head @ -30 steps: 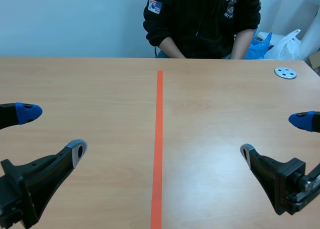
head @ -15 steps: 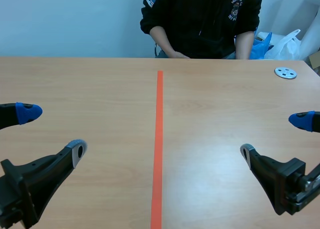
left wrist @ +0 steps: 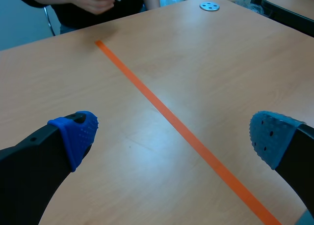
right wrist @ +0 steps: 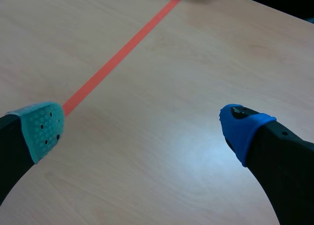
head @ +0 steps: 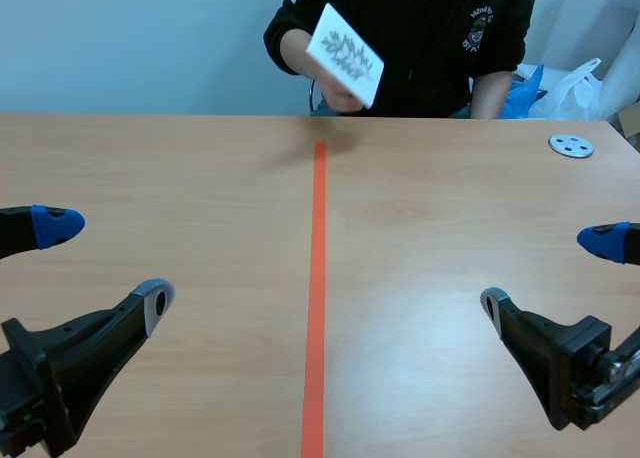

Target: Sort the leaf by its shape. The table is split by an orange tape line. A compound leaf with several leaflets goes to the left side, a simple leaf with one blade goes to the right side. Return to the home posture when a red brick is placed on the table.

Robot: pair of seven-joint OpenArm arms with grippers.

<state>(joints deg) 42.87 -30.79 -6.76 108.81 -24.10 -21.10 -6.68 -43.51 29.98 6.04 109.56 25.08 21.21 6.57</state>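
Here, the leaf card (head: 345,56) was in a person's hand (head: 343,102) above the table's far edge, not yet laid down. The left gripper (head: 105,265) and right gripper (head: 548,272) stood spread and empty; waiting for release seemed correct.

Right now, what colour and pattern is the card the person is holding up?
The card is white with a dark leaf print of several leaflets. It shows best in the scene view.

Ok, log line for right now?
left gripper: open, empty | right gripper: open, empty | leaf card: in person's hand above far end of table, not yet placed
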